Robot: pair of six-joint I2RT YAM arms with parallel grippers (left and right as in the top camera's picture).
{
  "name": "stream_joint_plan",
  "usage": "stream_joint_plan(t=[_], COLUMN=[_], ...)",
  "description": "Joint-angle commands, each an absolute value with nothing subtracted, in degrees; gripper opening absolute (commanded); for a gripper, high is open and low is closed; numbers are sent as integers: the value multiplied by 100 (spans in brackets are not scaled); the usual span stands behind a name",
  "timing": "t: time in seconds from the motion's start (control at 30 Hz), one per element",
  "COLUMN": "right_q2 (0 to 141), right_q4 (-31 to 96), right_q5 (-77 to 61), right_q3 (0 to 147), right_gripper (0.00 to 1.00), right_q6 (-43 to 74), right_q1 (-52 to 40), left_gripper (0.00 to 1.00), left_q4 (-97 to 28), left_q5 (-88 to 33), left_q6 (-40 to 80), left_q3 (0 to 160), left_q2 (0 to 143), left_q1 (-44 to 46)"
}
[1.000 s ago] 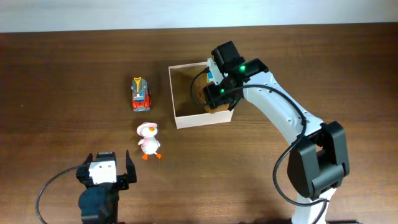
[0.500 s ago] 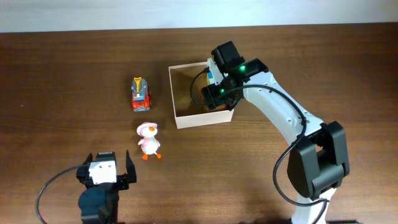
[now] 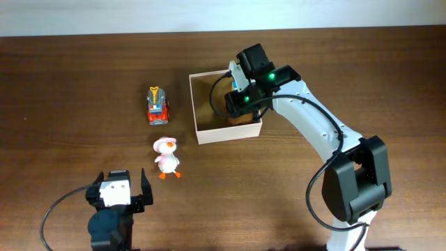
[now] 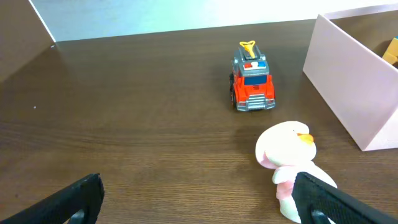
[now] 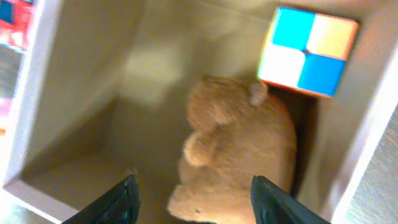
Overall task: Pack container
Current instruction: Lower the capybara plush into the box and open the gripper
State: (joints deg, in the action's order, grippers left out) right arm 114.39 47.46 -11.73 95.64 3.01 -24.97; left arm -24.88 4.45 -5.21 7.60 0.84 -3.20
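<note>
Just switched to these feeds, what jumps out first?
The right gripper hangs part shut over the white-walled container mid-table, where a tan plush toy and a coloured cube already lie. Left of the container, a red toy truck and a pink-and-white duck sit out on the table, ahead of the open left gripper.

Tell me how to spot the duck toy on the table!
Find the white-walled container on the brown table. Two toys stand outside its left wall; the duck is the one closer to the left gripper. It is white and pink with orange feet, while the truck is red.
</note>
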Motion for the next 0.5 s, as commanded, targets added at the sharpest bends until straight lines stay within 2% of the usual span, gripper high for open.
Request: stream_joint_plan(t=[0.0, 0.47], right_q2=[11384, 11764], right_q4=[4709, 4539], right_q5=[-1575, -1568], right_q3=[9708, 9703], right_gripper=[60, 60], right_q6=[318, 167], right_q1=[-2550, -2967], left_gripper=[99, 99], left_q4=[-2475, -2475], left_q5=[381, 381], left_q6=[-633, -633], left_q3=[727, 727], left_q2=[62, 62], left_q1=[-349, -349])
